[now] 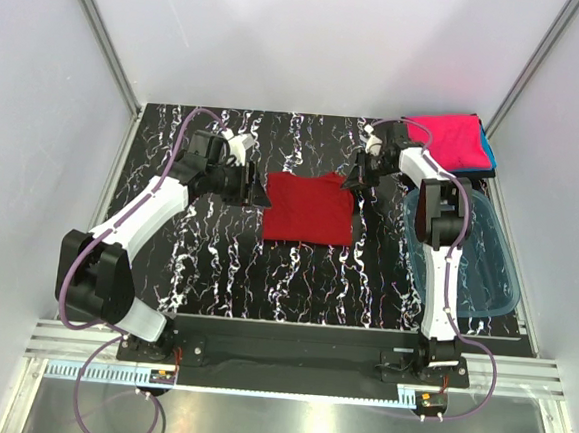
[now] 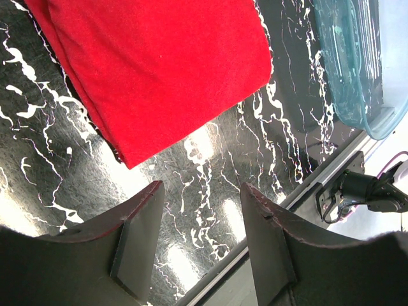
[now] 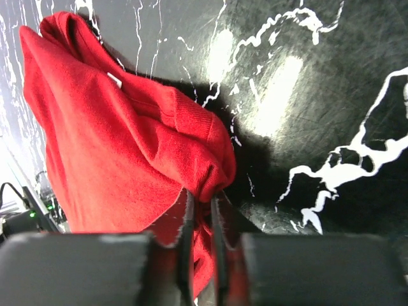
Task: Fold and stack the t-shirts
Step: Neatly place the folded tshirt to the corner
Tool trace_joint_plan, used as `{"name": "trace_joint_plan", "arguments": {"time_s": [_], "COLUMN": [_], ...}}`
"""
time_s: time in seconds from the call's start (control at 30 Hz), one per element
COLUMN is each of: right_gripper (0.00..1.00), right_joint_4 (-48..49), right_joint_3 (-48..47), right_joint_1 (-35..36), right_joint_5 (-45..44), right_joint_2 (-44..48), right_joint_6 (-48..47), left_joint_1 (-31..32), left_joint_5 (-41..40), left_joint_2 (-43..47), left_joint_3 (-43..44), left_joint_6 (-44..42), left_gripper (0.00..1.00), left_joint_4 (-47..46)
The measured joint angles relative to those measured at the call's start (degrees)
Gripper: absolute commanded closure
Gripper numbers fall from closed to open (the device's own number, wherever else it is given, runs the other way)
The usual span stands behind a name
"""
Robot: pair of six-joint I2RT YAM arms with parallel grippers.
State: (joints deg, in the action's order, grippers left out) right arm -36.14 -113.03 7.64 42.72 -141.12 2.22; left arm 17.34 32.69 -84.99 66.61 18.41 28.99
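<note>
The right gripper (image 3: 203, 197) clamps an edge of the red t-shirt (image 1: 310, 208), folded but unstacked left of the tub (image 1: 494, 288), the left gripper (image 2: 203, 191) gaping empty, while pink and blue t-shirts (image 1: 444, 133) lie stacked behind it.

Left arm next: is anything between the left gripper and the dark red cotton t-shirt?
Nothing visible does. Only bare black marbled table lies between the open left gripper and the dark red cotton t-shirt.
</note>
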Motion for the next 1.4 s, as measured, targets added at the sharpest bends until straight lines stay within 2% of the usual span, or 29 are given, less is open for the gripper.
{"name": "trace_joint_plan", "arguments": {"time_s": [0.03,0.33,0.6,0.73,1.13,1.4], "right_gripper": [1.0,1.0,1.0,1.0,1.0,1.0], "right_joint_4": [-0.1,-1.0,-2.8,-3.8,-9.0,-12.3], "right_joint_3": [0.0,0.0,-0.5,-3.7,-15.1,-21.2], "right_joint_1": [0.0,0.3,0.6,0.6,0.4,-1.6], "right_joint_5": [0.1,-3.0,-12.0,-15.6,-30.2,-34.4], "right_joint_2": [0.0,1.6,11.5,14.9,15.2,15.5], "right_joint_6": [-0.1,-0.3,-2.1,-5.1,-16.3,-23.6], "left_joint_1": [0.0,0.0,0.0,0.0,0.0,0.0], "left_joint_5": [0.0,-0.2,-0.1,0.1,0.2,1.0], "left_joint_2": [0.0,0.0,0.0,0.0,0.0,0.0], "left_joint_3": [0.0,-0.5,-0.5,-0.5,-0.5,-0.6], "left_joint_6": [0.0,0.0,0.0,0.0,0.0,0.0], "left_gripper": [0.44,0.44,0.44,0.44,0.44,0.44], "left_joint_4": [0.0,0.0,0.0,0.0,0.0,0.0]}}
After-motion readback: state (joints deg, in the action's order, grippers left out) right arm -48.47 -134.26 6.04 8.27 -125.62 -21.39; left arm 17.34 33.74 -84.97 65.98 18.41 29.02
